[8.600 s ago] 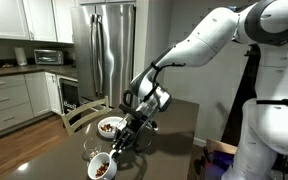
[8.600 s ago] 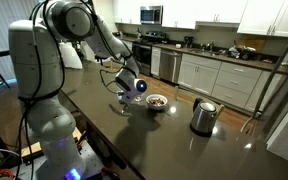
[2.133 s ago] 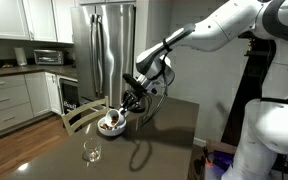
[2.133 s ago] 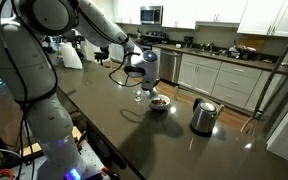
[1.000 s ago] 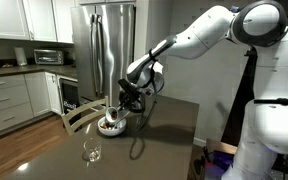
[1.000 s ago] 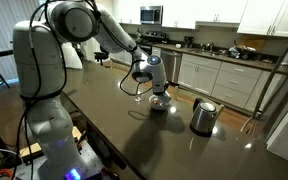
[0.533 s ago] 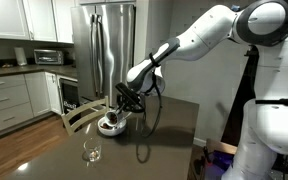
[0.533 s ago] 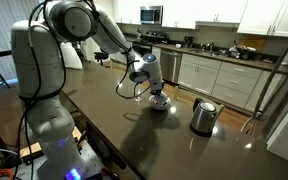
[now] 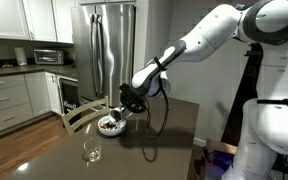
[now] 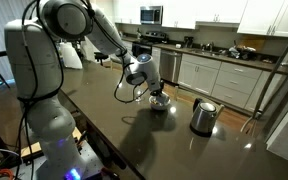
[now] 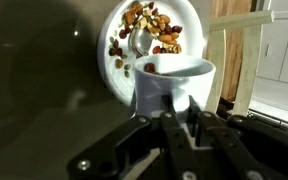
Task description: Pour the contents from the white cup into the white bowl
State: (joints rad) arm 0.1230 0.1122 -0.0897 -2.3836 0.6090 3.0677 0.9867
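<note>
My gripper (image 11: 180, 112) is shut on the wall of the white cup (image 11: 174, 85) and holds it tipped against the white bowl (image 11: 124, 80). The bowl holds a heap of brown nuts (image 11: 147, 27), and a few lie in the cup's mouth. In both exterior views the gripper (image 9: 127, 103) (image 10: 152, 92) hangs just over the bowl (image 9: 109, 126) (image 10: 159, 103) on the dark table. The cup is small and partly hidden by the fingers there.
A clear stemmed glass (image 9: 92, 149) stands on the dark table (image 9: 154, 150) in front of the bowl. A steel kettle (image 10: 203, 116) stands near the bowl. A wooden chair back (image 9: 76, 114) (image 11: 229, 50) is just beyond the table edge. A fridge (image 9: 106, 50) stands behind.
The gripper with the cup has risen and moved over to the bowl, tipping further. Seconds earlier the cup stood full on the table by the glass.
</note>
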